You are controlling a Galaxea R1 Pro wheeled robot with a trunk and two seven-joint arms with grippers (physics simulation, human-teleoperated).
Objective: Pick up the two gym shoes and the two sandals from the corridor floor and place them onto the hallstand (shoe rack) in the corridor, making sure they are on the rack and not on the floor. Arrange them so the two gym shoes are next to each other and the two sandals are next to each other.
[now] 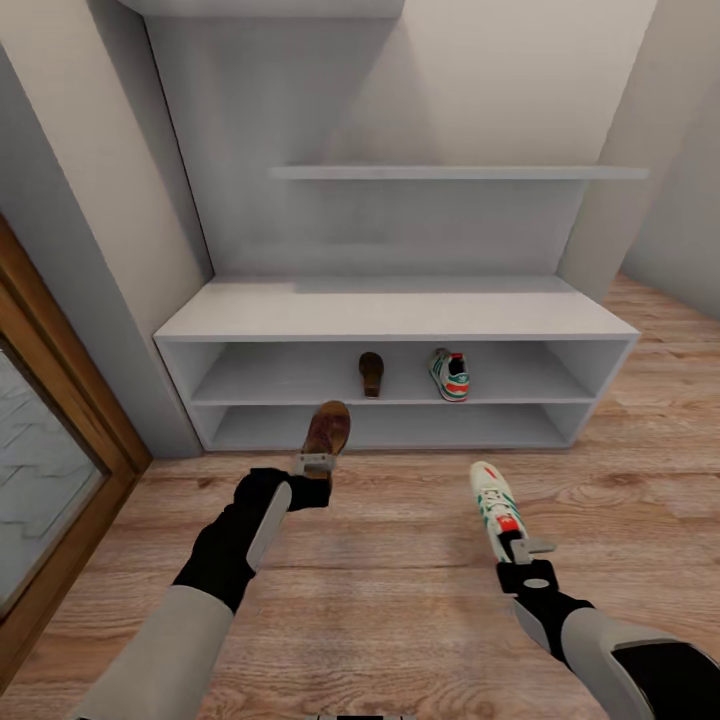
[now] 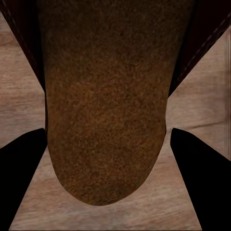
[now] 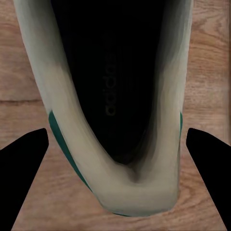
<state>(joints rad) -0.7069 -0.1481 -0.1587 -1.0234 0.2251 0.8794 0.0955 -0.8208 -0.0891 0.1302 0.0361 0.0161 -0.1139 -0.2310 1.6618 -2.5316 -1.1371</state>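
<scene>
The left claw [image 1: 318,464] grips a dark brown leather-look sandal [image 1: 327,430]; the right claw [image 1: 527,547] grips a white green-striped sneaker [image 1: 494,502]. Carry each toward 12 o'clock — sandal beside the shelved sandal [image 1: 371,373], sneaker beside the shelved sneaker [image 1: 450,374] on the pale grey hallstand [image 1: 390,310].

Both arms reach forward, left pincer [image 1: 318,464] and right pincer [image 1: 527,549] clamped.

Pale grey walls [image 1: 520,80]; wood-framed glass door [image 1: 40,480] at left; soft even light.

Both arms have pale grey, smooth forearm shells leading into black jointed wrist sections. A light grey panel runs along the left wrist. The left gripper [image 1: 318,464] and right gripper [image 1: 528,548] carry small metallic grey fingers; the wrist views show black wedge-shaped fingers [image 2: 21,178].
</scene>
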